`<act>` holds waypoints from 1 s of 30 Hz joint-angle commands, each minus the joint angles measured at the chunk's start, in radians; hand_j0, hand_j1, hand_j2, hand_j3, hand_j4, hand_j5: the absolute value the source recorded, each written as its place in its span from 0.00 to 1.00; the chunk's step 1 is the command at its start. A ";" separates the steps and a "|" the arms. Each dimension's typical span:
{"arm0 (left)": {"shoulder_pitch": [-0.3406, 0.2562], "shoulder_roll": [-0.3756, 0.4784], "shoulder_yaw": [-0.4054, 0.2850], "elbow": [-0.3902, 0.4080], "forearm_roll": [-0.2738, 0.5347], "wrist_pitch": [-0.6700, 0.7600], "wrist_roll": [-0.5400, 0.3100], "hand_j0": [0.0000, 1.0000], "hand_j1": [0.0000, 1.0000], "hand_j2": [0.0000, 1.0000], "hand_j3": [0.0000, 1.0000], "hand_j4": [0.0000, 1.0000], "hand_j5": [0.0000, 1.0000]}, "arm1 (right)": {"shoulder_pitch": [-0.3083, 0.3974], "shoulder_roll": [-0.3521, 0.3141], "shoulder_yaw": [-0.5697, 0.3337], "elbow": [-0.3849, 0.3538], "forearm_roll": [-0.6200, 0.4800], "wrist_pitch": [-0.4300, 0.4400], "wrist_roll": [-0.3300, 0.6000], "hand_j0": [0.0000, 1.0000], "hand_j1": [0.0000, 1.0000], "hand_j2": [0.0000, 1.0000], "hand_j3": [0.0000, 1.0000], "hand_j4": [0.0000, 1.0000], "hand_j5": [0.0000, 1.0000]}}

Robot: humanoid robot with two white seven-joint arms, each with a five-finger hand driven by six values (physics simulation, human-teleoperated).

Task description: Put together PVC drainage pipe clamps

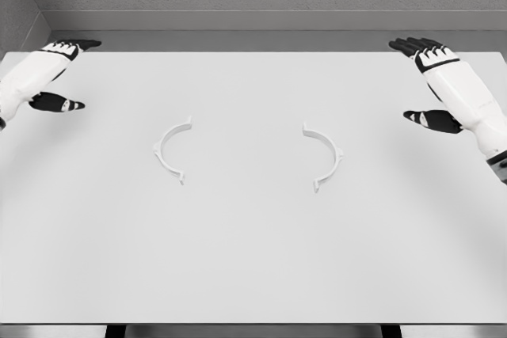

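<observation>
A humanoid robot's left hand [57,69] hovers at the far-left edge of a white table [253,275], fingers stretched out flat and thumb splayed below, gripping nothing. Inboard of it and nearer the camera lies the left clamp half [169,150], a white PVC arc bowed toward the left, its open side facing the table's middle and its long axis running roughly front to back. Well apart from it, across a bare stretch of tabletop, sits the right clamp half [325,156], a mirror-image arc bowed toward the right, its mouth facing its partner. At the far-right edge the right hand [432,77] is likewise extended and open, thumb apart, holding nothing. Each hand stands nearer the half on its own side, so each arc lies inward and toward the robot from its closest hand; joining them would likely mean closing the gap between the two facing mouths. No brand, label or legible writing appears on parts, table or arms.
</observation>
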 commanded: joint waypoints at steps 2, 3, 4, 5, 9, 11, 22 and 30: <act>0.000 -0.022 -0.027 0.001 -0.002 0.001 0.000 1.00 1.00 1.00 1.00 1.00 1.00 | 0.002 -0.005 -0.001 0.023 -0.001 -0.002 -0.001 1.00 1.00 1.00 1.00 1.00 1.00; -0.002 -0.022 -0.030 0.001 -0.002 0.001 0.000 1.00 1.00 1.00 1.00 1.00 1.00 | 0.000 -0.005 -0.001 0.028 -0.001 -0.007 -0.001 1.00 1.00 1.00 1.00 1.00 1.00; -0.002 -0.022 -0.033 0.001 -0.002 0.001 0.000 1.00 1.00 1.00 1.00 1.00 1.00 | -0.002 -0.003 -0.001 0.047 -0.002 -0.007 -0.001 1.00 1.00 1.00 1.00 1.00 1.00; -0.002 -0.024 -0.033 -0.001 -0.002 0.001 0.000 1.00 1.00 1.00 1.00 1.00 1.00 | -0.002 0.002 0.001 0.074 -0.002 -0.007 -0.001 1.00 1.00 1.00 1.00 1.00 1.00; -0.002 -0.036 -0.081 -0.008 0.001 0.001 0.000 1.00 1.00 1.00 1.00 1.00 1.00 | -0.008 0.012 0.042 0.066 0.171 -0.010 0.001 1.00 1.00 1.00 1.00 1.00 1.00; -0.002 -0.061 -0.088 -0.008 0.000 0.001 0.000 1.00 1.00 1.00 1.00 1.00 1.00 | -0.029 0.012 0.073 0.069 0.289 -0.056 0.007 1.00 1.00 1.00 1.00 1.00 1.00; -0.006 -0.068 -0.156 -0.008 0.001 0.001 0.000 1.00 1.00 1.00 1.00 1.00 1.00 | -0.143 0.055 0.157 0.156 0.323 -0.216 0.251 1.00 1.00 1.00 1.00 1.00 1.00; 0.000 -0.059 -0.191 -0.054 0.011 0.001 0.000 1.00 1.00 1.00 1.00 1.00 1.00 | -0.150 0.089 0.179 0.152 0.323 -0.216 0.268 1.00 1.00 1.00 1.00 1.00 1.00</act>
